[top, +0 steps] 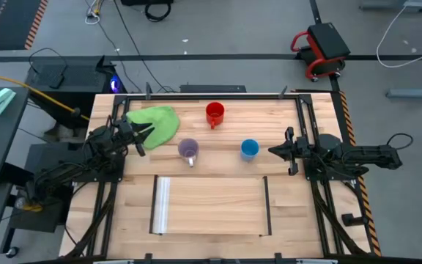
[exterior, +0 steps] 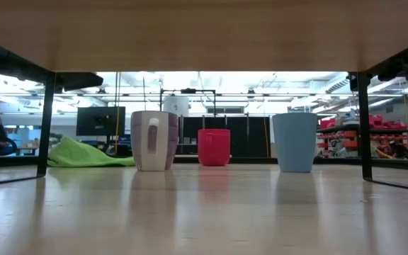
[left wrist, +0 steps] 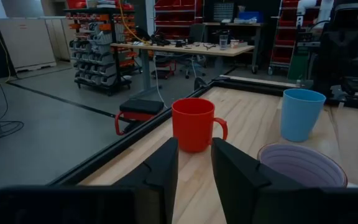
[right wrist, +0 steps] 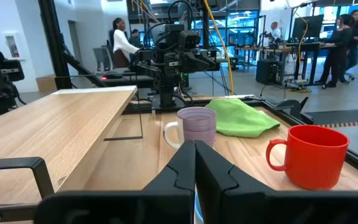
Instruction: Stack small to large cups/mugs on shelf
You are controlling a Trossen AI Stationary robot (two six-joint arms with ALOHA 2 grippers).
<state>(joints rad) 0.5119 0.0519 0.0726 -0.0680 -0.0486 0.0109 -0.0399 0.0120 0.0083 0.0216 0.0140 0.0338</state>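
Note:
Three small mugs stand upright on their bases on the slatted tabletop: the red mug (top: 215, 113) farthest back, the purple mug (top: 188, 150) and the blue mug (top: 249, 149) nearer. The shelf (top: 211, 207), a light-wood panel on thin dark legs, stands at the near edge with nothing on it. My left gripper (top: 146, 136) hovers open at the left, by the green cloth. Its wrist view looks toward the red mug (left wrist: 193, 124). My right gripper (top: 272, 152) is shut, pointing at the blue mug from the right, a short gap away.
A green cloth (top: 156, 123) lies crumpled at the far left of the table, just behind my left gripper. Black frame rails run along the table's sides. In the low view the shelf's underside (exterior: 204, 35) spans the top, on its legs (exterior: 46, 120). People stand in the room beyond.

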